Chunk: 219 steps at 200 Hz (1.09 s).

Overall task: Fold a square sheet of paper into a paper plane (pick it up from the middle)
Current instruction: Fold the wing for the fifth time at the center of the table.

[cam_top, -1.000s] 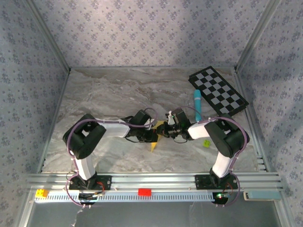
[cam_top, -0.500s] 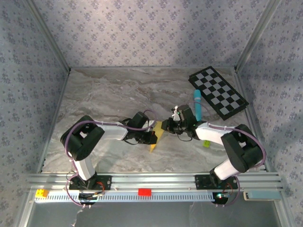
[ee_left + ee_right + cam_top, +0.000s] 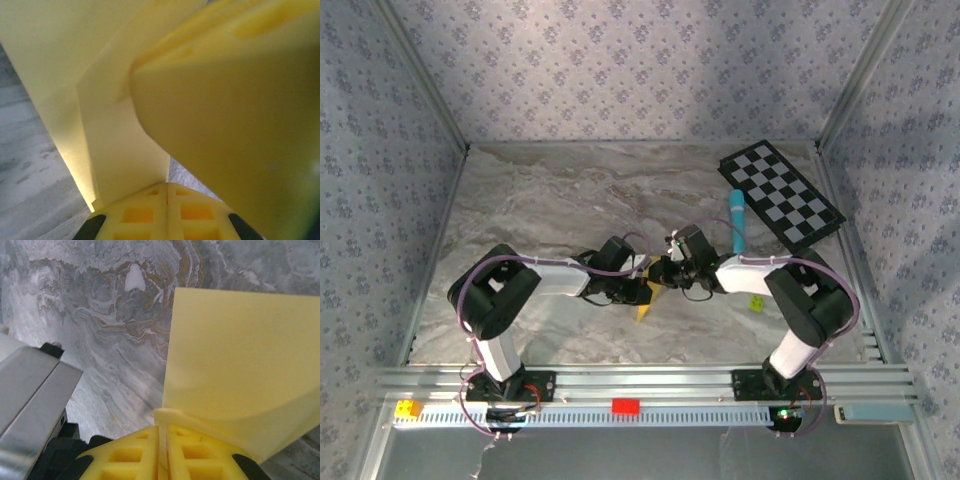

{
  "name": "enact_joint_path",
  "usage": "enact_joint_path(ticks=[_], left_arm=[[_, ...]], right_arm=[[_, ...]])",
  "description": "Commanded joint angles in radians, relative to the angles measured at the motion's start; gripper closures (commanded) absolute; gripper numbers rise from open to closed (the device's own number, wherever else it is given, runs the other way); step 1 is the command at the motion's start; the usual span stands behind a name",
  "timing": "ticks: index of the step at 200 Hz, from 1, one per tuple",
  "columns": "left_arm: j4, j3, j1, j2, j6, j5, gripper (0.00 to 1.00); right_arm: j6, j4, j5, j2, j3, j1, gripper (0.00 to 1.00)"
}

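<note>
The square sheet of paper [image 3: 645,305] is a creased yellow wedge held just above the middle of the marble table, its point hanging toward the near edge. My left gripper [image 3: 642,290] comes in from the left and my right gripper [image 3: 668,272] from the right, fingertips almost touching. In the left wrist view the jaws [image 3: 167,186] are shut, with a folded flap of the paper [image 3: 120,150] rising from them and a blurred yellow finger [image 3: 235,125] close on the right. In the right wrist view the jaws [image 3: 162,432] are slightly open around the paper's folded edge [image 3: 240,355].
A black-and-white checkered board [image 3: 780,192] lies at the back right, with a light-blue marker [image 3: 736,222] beside it. A tiny yellow-green cube [image 3: 757,302] sits by the right forearm. Red [image 3: 625,405] and yellow [image 3: 407,408] blocks rest on the front rail.
The right elbow swung out to the right and back, while the right gripper stayed near the left one, with the paper still in it. The left arm has hardly moved.
</note>
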Motion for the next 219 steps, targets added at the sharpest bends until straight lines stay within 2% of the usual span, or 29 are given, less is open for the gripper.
enact_joint_path(ticks=[1, 42, 84, 159, 219], left_arm=[[-0.144, -0.049, -0.001, 0.039, 0.009, -0.037, 1.00], [-0.137, -0.057, 0.000, 0.053, 0.008, -0.026, 1.00], [-0.123, -0.063, 0.002, 0.072, 0.000, -0.010, 1.00], [-0.125, -0.060, 0.001, 0.079, 0.005, 0.000, 1.00], [-0.126, -0.058, 0.001, 0.078, 0.003, 0.000, 1.00]], right_arm=[[0.012, -0.029, 0.064, 0.047, 0.013, -0.014, 0.87], [0.030, 0.057, 0.019, 0.116, -0.012, -0.096, 0.87], [0.047, 0.086, 0.003, 0.121, -0.009, -0.149, 0.87], [0.052, -0.085, 0.115, 0.124, 0.065, -0.218, 0.87], [0.050, -0.112, 0.138, 0.141, 0.109, -0.255, 0.87]])
